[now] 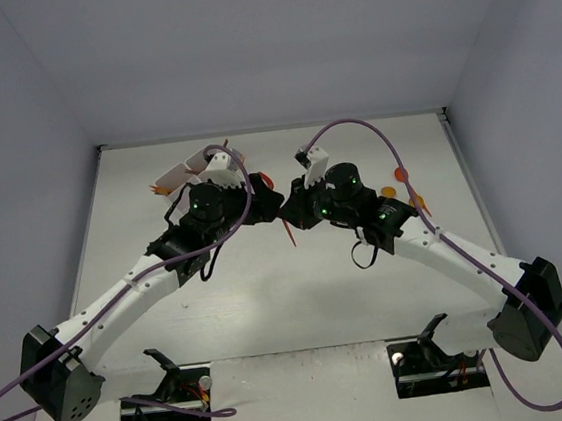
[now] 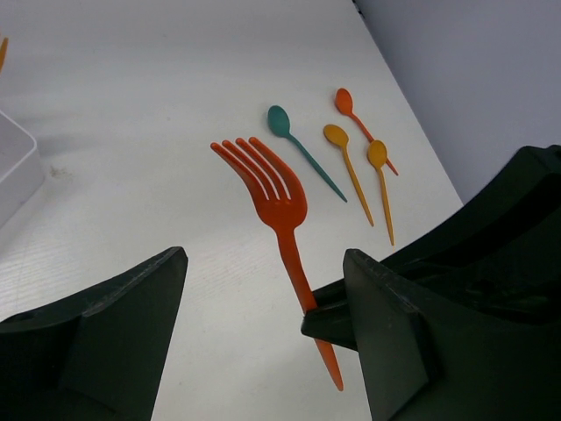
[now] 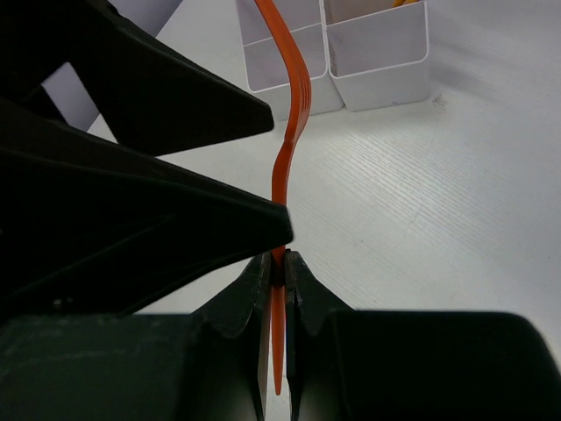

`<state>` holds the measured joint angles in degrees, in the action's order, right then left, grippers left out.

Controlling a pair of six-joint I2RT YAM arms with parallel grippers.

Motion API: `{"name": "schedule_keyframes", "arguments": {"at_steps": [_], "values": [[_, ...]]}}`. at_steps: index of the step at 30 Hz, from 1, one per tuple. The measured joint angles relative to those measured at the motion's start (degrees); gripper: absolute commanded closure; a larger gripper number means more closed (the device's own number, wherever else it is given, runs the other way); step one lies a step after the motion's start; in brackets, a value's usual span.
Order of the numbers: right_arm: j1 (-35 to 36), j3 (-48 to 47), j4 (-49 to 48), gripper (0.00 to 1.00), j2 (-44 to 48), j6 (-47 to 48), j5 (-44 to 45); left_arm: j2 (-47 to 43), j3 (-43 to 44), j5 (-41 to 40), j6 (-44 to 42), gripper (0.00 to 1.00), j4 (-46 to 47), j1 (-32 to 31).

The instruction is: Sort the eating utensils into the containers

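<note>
The orange fork [image 2: 279,206] is pinched by its handle in the right gripper [image 3: 279,263], whose jaws are closed tight on the thin plastic a little above the handle's tip. The short tail of the handle sticks out below the grip. The fork's head stands clear of the jaws, in the gap of the left gripper [image 2: 265,259]. That gripper's two fingers [image 2: 114,316] are spread wide on either side of the fork and hold nothing.

There is one fork here. Four spoons lie on the table [image 2: 158,105] beyond it: one teal spoon [image 2: 279,120], one red-orange spoon [image 2: 344,101] and two yellow-orange spoons [image 2: 336,134]. Parts of four compartments of the white tray [image 3: 377,61] show in the right wrist view.

The fork's long axis runs crosswise to the right jaws, and its tines point toward the tray. From the left wrist the tines lean up and to the left, with the handle running down to the right. The spoons lie roughly parallel to one another, with their bowls at the far end. In the top view the arms cover most of the fork, and a thin orange sliver [image 1: 288,232] below the grippers is probably its handle tip.
</note>
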<state>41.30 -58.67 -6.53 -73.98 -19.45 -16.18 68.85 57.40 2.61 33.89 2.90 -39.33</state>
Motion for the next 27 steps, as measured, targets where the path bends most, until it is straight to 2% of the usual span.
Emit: {"name": "schedule_keyframes", "arguments": {"at_steps": [3, 9, 15, 23, 27], "values": [[0.0, 0.0, 0.1, 0.95, 0.3, 0.0, -0.2, 2.1, 0.1, 0.4, 0.4, 0.41, 0.0, 0.0], [0.0, 0.1, 0.0, 0.91, 0.6, -0.2, -0.2, 3.5, 0.9, 1.4, 1.2, 0.73, 0.3, 0.0], [0.0, 0.2, -0.2, 0.83, 0.6, -0.2, -0.2, 3.5, 1.2, 2.2, 1.9, 0.98, 1.0, 0.0], [0.0, 0.7, -0.2, 0.35, 0.6, -0.1, -0.1, 4.6, 1.3, 2.3, 1.5, 1.00, 1.8, 0.1], [-0.2, 1.1, -0.2, 0.27, 0.7, 0.0, 0.5, 5.6, 1.4, 1.6, -1.5, 1.00, 1.7, 0.8]]}}
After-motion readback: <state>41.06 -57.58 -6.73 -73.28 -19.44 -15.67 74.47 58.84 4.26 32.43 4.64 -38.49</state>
